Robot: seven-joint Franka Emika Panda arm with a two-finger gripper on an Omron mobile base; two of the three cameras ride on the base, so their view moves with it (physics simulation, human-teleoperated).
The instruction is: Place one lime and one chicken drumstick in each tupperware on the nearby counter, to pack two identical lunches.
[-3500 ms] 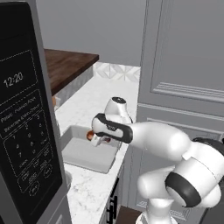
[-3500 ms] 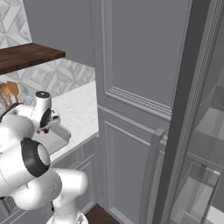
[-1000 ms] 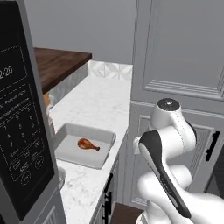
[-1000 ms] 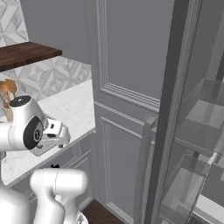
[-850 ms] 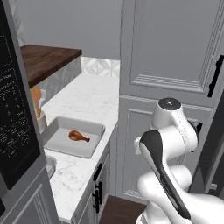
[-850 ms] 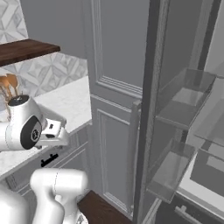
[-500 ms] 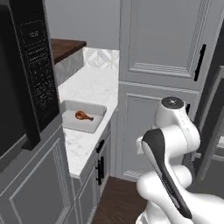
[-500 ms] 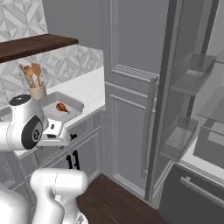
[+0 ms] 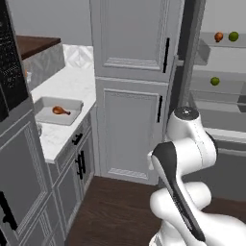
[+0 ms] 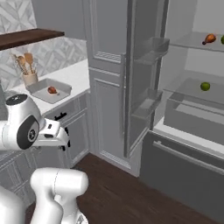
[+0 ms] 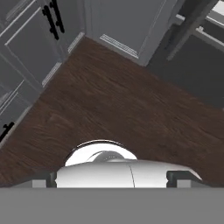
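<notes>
The base has driven back from the counter (image 9: 67, 89) and swung toward the open fridge — the whole scene has shifted, and the tray that sat just under the hand seconds ago now lies well off to the gripper's far side. That tupperware (image 9: 55, 110) holds one chicken drumstick (image 9: 60, 111) and no lime, so I judge one item of the first lunch done and the robot heading for more food. In the right base view the same tray (image 10: 49, 91) sits beside a utensil holder (image 10: 29, 75) with wooden spoons.

On the fridge shelves, ahead of and above the hand, a lime (image 10: 204, 86) rests on the middle shelf; higher up another drumstick (image 10: 210, 39) lies next to a second lime (image 9: 233, 36). A second tray is not in sight.

The arm is folded close to the body, elbow high, hand tucked low and pointing down at the dark wood floor (image 11: 127, 109). The gripper (image 11: 111, 178) has its jaws spread wide with nothing between them; only the two dark tips (image 11: 178, 176) show at the edge.
</notes>
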